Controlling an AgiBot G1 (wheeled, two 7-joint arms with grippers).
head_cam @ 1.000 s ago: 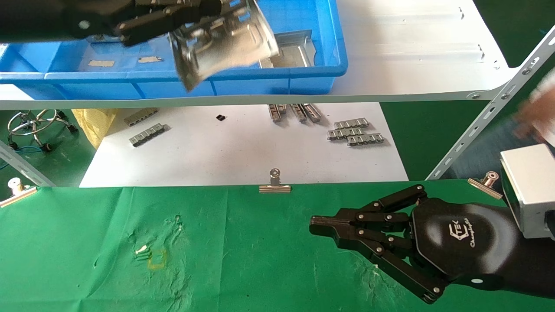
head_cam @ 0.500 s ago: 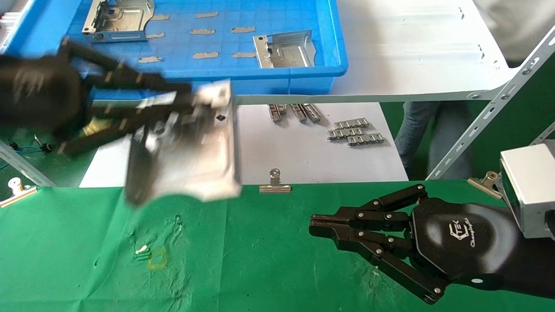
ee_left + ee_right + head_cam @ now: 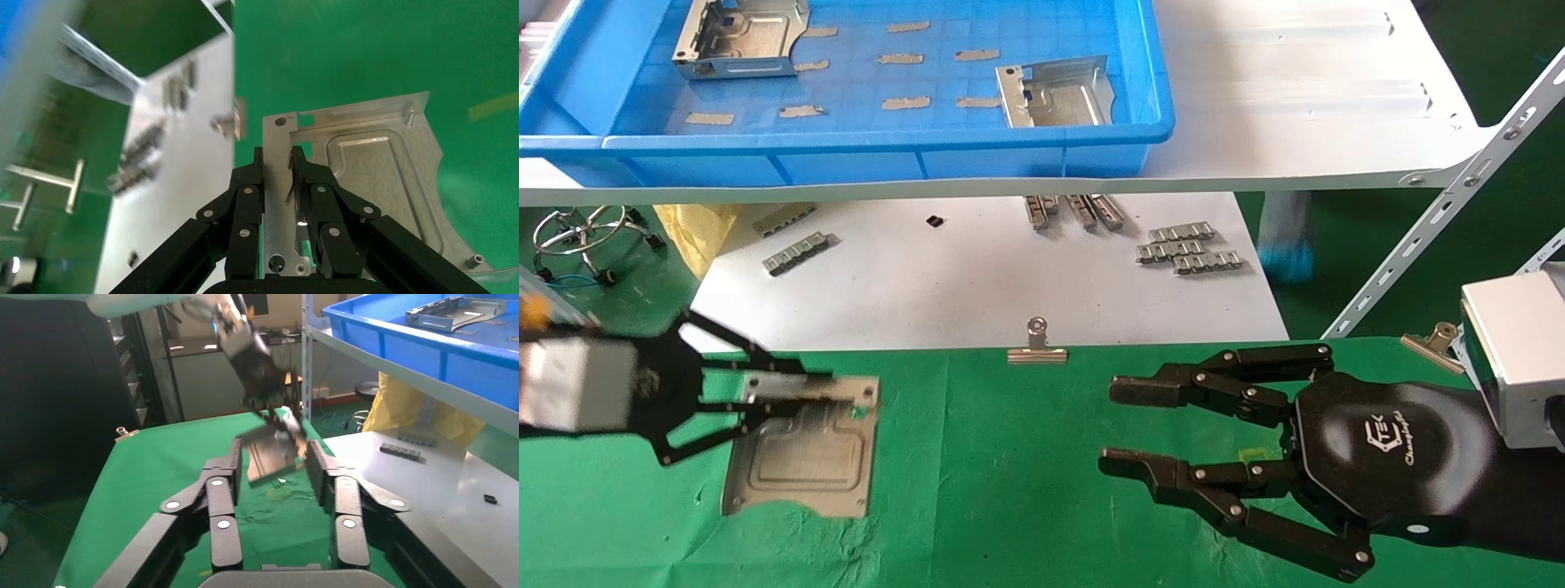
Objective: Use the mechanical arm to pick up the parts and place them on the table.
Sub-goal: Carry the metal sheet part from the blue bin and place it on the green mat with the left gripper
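Observation:
My left gripper (image 3: pixel 834 392) is shut on the slotted rim of a silvery stamped part (image 3: pixel 801 457), which lies low over the left of the green table (image 3: pixel 1009 490); I cannot tell if it rests on the cloth. In the left wrist view my left gripper (image 3: pixel 276 153) has its jaws closed on the rim of the part (image 3: pixel 373 177). In the right wrist view the part (image 3: pixel 269 459) hangs tilted. My right gripper (image 3: pixel 1114 427) is open and empty over the table's right side, as the right wrist view (image 3: pixel 272 454) also shows. Two more parts (image 3: pixel 740 37) (image 3: pixel 1058 91) lie in the blue bin (image 3: pixel 846 147).
The bin stands on a white shelf (image 3: pixel 1295 122) with a slanted metal brace (image 3: pixel 1442 204). A white board (image 3: pixel 977 286) behind the table holds small ribbed strips (image 3: pixel 1189 249). Binder clips (image 3: pixel 1036 347) (image 3: pixel 1434 343) grip the cloth's back edge.
My left gripper has carried the part from above the bin down and toward me to the left of the green table. My right gripper's fingers have opened wide.

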